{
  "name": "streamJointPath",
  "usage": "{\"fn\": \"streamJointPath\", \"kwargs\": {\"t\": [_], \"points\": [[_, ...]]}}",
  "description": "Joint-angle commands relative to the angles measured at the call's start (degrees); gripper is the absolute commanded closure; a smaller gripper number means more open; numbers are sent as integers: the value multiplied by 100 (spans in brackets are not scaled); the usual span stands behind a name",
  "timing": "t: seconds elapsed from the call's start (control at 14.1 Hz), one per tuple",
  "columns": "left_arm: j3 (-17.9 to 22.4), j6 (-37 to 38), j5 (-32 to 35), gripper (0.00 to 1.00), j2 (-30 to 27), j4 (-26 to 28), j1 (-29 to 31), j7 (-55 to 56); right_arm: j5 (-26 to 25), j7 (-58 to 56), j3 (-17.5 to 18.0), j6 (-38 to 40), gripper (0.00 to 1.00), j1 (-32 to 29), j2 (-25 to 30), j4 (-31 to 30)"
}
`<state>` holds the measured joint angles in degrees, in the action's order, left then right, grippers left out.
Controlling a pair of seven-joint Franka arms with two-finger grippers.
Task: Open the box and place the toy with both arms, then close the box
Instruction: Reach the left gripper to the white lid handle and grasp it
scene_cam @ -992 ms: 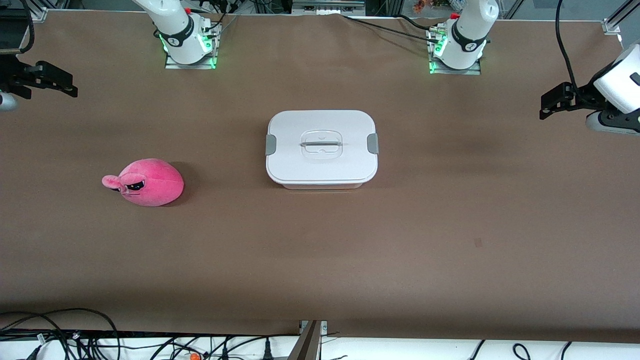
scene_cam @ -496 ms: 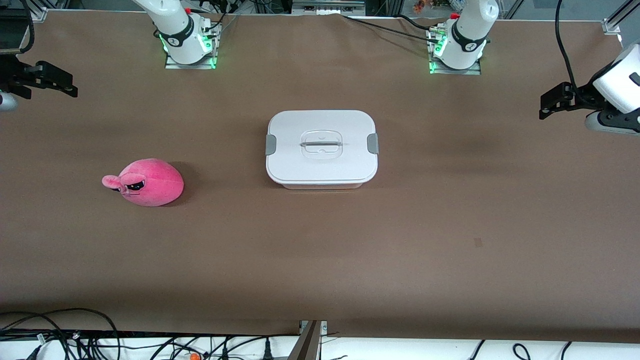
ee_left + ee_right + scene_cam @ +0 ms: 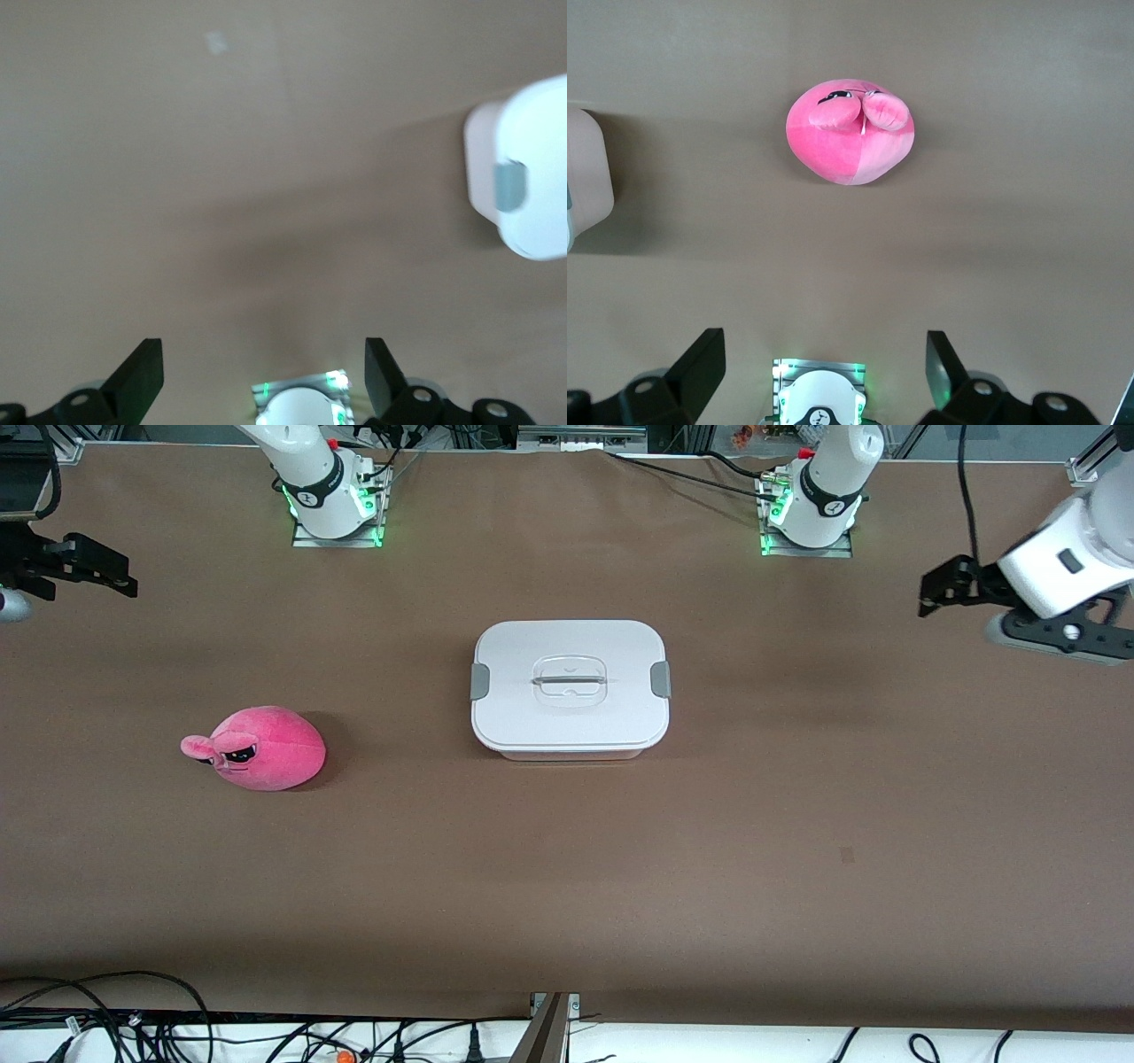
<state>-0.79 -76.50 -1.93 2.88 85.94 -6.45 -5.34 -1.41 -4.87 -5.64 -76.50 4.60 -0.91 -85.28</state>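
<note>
I see the box (image 3: 570, 688) lidded at mid-table, the toy (image 3: 258, 748) toward the right arm's end. My left gripper (image 3: 937, 587) and right gripper (image 3: 113, 571) hang over the table's ends.

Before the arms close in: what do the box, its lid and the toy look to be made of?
The lid looks like smooth, matte white plastic, with grey clips that are probably plastic too. The box shows only a pale strip under it, likely plastic. The toy looks like soft pink plush: fuzzy surface, visible seam.
</note>
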Motion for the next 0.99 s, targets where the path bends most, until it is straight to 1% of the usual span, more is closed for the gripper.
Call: {"fn": "streamJointPath", "kwargs": {"t": [0.0, 0.14, 0.21, 0.28, 0.35, 0.42, 0.5, 0.64, 0.92], "points": [[-315, 293, -255, 0, 230, -147, -224, -2, -43, -49, 10, 48, 0, -21, -49, 143], [-771, 285, -273, 0, 493, -147, -514, -28, -43, -49, 10, 48, 0, -21, -49, 143], [-991, 259, -282, 0, 747, -165, -724, -37, -43, -49, 10, 48, 0, -21, -49, 143], [-1159, 154, -308, 0, 1028, -182, -909, -28, -43, -49, 10, 48, 0, -21, -49, 143], [-1300, -143, -291, 0, 1222, -226, -1172, -28, -43, -49, 10, 48, 0, -21, -49, 143], [-1371, -529, -256, 0, 1363, -218, -1427, -28, -43, -49, 10, 48, 0, -21, -49, 143], [-1371, -846, -238, 0, 1504, -218, -1751, -37, -43, -49, 10, 48, 0, -21, -49, 143], [-1371, -1513, -194, 0, 1680, -209, -2183, -211, -43, -49, 10, 48, 0, -21, -49, 143], [-1371, -2876, -203, 0, 2119, -165, -2352, -1554, -43, -40, 10, 48, 0, -21, -49, 143]]}}
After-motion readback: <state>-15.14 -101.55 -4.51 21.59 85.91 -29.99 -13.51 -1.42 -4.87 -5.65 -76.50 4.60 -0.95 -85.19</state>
